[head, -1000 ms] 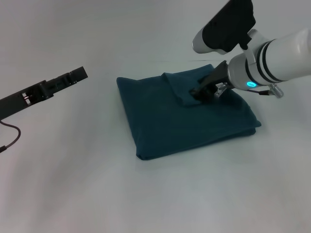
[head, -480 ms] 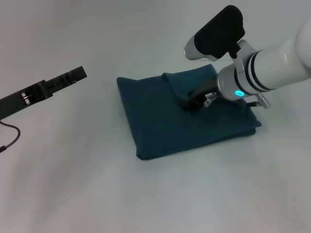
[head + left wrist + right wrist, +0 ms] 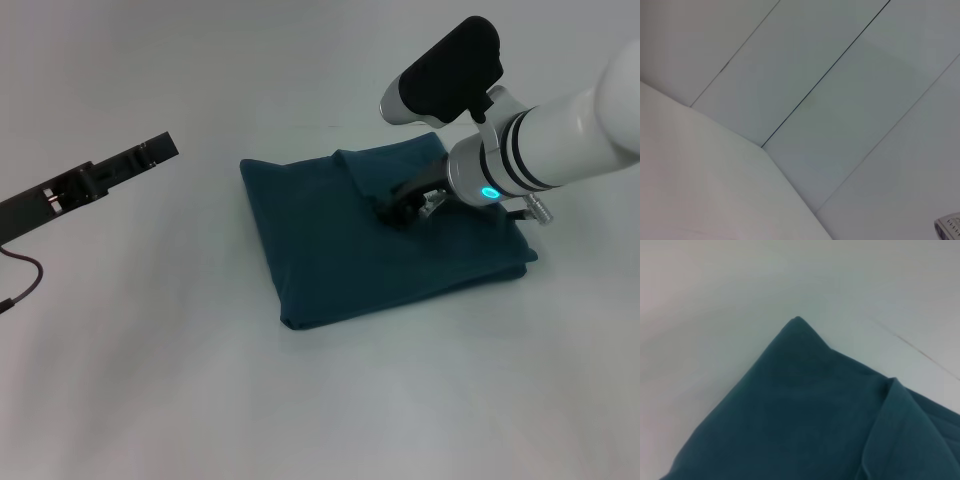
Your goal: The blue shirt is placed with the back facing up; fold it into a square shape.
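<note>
The blue shirt (image 3: 380, 260) lies folded into a rough square in the middle of the white table, plain side up. A smaller folded flap (image 3: 362, 178) lies across its far part. My right gripper (image 3: 398, 210) is down on the shirt at the near edge of that flap, its tip dark against the cloth. The right wrist view looks along the shirt (image 3: 800, 410) toward one pointed corner (image 3: 798, 320), with the flap's edge (image 3: 890, 405) beside it. My left gripper (image 3: 158, 151) hangs in the air well to the left of the shirt, holding nothing.
The white table (image 3: 300, 400) spreads around the shirt on all sides. A black cable (image 3: 25, 280) loops at the far left edge. The left wrist view shows mostly pale wall panels (image 3: 830, 100).
My right gripper has shifted a little left and lower along the flap, then nearly stopped. The shirt's outline and the left arm are unchanged.
</note>
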`<state>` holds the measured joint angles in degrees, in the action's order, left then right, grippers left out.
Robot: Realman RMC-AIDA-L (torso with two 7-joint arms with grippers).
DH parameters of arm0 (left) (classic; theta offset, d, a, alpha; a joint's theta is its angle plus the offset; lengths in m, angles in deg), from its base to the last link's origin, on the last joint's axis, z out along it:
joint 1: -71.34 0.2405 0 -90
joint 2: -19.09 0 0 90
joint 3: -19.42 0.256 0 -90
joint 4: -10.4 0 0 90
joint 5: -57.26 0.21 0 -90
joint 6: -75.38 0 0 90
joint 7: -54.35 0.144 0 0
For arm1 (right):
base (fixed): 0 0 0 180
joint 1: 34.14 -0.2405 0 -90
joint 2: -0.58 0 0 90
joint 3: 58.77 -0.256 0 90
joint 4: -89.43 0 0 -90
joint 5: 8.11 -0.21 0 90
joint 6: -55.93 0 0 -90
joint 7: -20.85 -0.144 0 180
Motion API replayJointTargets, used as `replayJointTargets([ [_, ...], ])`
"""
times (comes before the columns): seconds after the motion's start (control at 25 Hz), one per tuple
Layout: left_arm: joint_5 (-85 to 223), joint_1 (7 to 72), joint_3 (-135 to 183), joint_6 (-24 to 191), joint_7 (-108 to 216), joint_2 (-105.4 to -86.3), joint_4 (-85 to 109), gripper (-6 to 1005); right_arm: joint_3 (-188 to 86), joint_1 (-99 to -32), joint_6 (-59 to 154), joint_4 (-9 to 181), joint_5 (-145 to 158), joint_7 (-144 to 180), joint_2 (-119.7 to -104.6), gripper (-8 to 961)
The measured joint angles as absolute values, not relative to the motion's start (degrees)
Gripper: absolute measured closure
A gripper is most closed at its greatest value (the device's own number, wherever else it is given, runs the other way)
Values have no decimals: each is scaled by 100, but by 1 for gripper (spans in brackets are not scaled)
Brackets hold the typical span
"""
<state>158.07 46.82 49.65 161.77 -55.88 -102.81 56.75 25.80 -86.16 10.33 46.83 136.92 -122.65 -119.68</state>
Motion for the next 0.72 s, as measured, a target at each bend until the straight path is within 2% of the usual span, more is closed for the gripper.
replayJointTargets([
  [0.28, 15805, 4668, 4965, 16164, -5585, -10275, 5628, 49, 2602, -8651, 1127, 4742, 13692, -12247, -11973, 676],
  [0.72, 15746, 4682, 4965, 16128, -5576, -10273, 5628, 50, 2614, -8650, 1087, 4719, 13691, -12228, -11971, 899],
])
